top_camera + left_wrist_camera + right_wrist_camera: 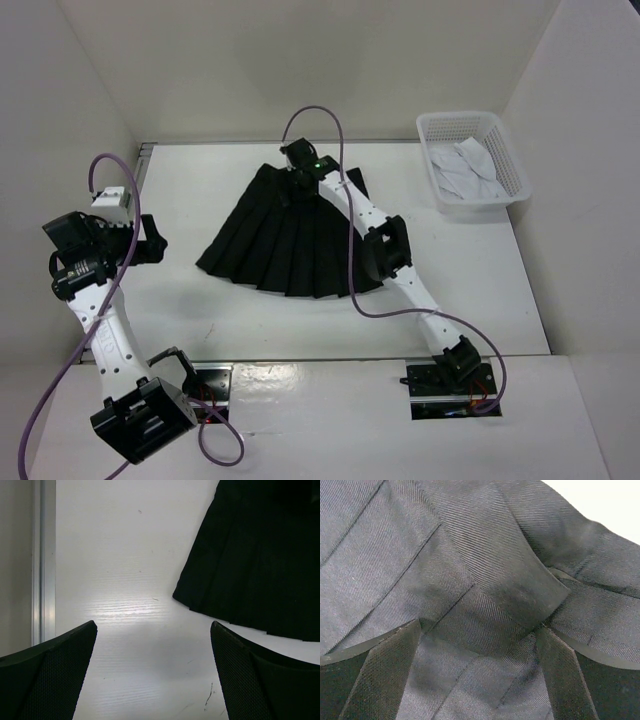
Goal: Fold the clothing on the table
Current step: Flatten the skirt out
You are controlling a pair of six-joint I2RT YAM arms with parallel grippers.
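A: Which step is this?
B: The first fold is only starting, I'd judge. The right end effector (477, 626), wide open and empty, hangs close over the skirt's (285, 245) narrow end. Next it must pinch the cloth beneath it.
A: And the other?
B: The left end effector (152, 630) is wide open and empty over the bare worktop (125, 555). Its wrist view shows the hem ahead to its right.

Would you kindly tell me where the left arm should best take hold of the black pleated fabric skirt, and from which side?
Probably the left hem corner of the black pleated fabric skirt, approached from the left. The skirt fans out flat, and that corner juts toward the left gripper, whose jaws stand open over the bare glossy white table beside it.
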